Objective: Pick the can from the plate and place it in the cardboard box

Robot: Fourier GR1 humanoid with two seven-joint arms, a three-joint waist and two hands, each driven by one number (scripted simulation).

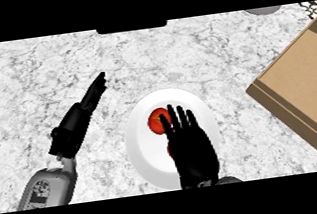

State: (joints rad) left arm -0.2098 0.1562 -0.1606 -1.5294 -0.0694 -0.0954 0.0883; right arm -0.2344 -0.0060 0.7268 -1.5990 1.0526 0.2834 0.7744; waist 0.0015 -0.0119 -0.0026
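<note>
A red can (156, 121) lies on the white plate (146, 146) in the middle of the counter. My right hand (190, 147) hovers over the plate with straight fingers pointing away, their tips just right of and partly over the can; it covers the can's right side. The cardboard box (310, 88) sits at the right, tilted, its near corner close to the plate. Left of the plate my left hand (81, 116) is held edge-on with fingers stretched out, holding nothing.
Speckled grey counter surrounds the plate. A dark slot (132, 27) lies at the far edge and a grey round object (263, 10) sits at the far right. Patterned floor shows at both far corners.
</note>
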